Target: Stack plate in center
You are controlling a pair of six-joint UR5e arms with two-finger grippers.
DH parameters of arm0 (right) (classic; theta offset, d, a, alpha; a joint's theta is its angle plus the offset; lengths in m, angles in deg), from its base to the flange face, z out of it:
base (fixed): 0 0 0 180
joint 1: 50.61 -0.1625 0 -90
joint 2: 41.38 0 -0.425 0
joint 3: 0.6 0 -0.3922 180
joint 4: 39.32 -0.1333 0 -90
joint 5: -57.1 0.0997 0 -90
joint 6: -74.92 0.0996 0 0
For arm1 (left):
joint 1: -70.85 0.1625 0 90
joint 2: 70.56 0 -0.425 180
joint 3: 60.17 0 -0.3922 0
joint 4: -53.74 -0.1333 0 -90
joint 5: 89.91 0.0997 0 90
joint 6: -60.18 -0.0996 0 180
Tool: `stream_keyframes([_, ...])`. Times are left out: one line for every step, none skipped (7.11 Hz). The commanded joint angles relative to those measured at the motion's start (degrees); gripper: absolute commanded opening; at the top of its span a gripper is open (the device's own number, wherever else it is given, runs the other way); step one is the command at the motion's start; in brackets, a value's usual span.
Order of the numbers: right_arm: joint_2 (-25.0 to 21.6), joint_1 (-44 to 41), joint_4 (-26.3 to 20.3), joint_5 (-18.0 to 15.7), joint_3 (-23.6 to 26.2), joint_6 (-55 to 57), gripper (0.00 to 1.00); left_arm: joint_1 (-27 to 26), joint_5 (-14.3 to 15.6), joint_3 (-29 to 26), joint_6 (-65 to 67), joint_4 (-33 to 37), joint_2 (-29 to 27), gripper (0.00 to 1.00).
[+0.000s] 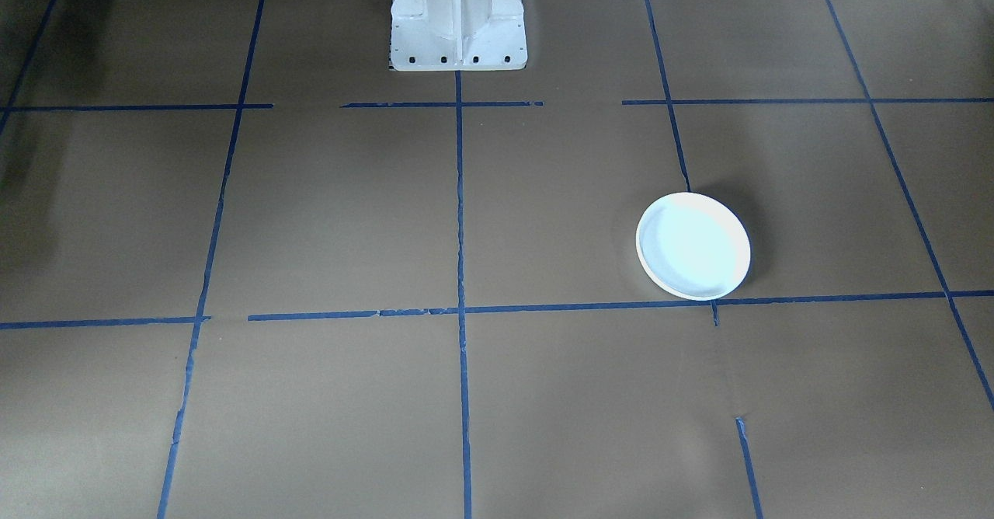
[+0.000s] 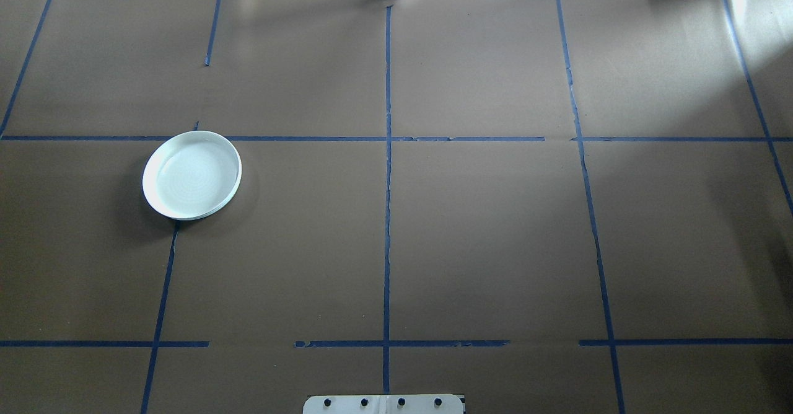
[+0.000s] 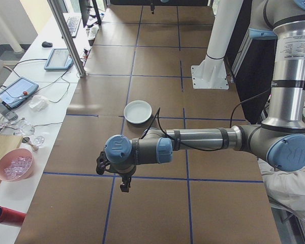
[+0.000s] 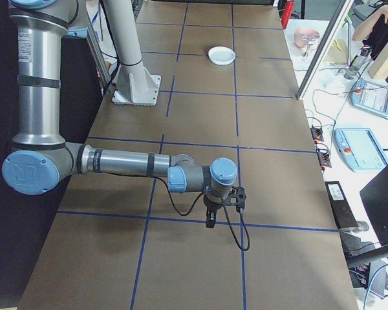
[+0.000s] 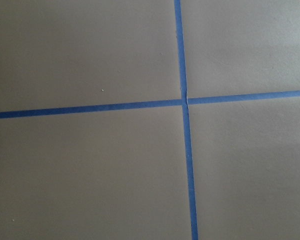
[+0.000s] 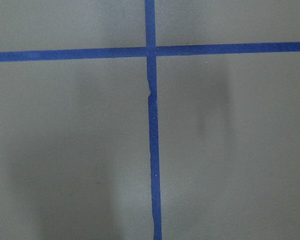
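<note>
Plate (image 2: 192, 175) resting on table (image 2: 483, 234) left of centre, over a tape crossing; left end effector (image 3: 123, 182) and right end effector (image 4: 212, 216) hovering well apart from it, openings indeterminable

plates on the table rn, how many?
1. The white plate sits on the robot's left half of the table, over a blue tape line. Its edge looks layered, so more may be stacked underneath.

white plate (image 2: 192, 175), taped brown table (image 2: 483, 234)
</note>
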Motion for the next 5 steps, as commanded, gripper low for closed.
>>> stream_keyframes([0.0, 0.0, 0.0, 0.0, 0.0, 0.0, 1.0, -0.1, 0.4, 0.2, -0.3, 0.1, 0.2, 1.0])
stream_keyframes([0.0, 0.0, 0.0, 0.0, 0.0, 0.0, 1.0, -0.6, 1.7, 0.3, -0.3, 0.1, 0.0, 1.0])
stream_keyframes([0.0, -0.1, 0.0, 0.0, 0.0, 0.0, 1.0, -1.6, 3.8, 0.8, -0.6, 0.2, 0.0, 1.0])
stream_keyframes([0.0, -0.1, 0.0, 0.0, 0.0, 0.0, 1.0, -2.0, 5.2, 1.0, -0.6, 1.2, 0.2, 1.0])
stream_keyframes([0.0, -0.1, 0.0, 0.0, 0.0, 0.0, 1.0, -1.8, 6.0, 0.8, -0.5, 1.2, 0.3, 1.0])
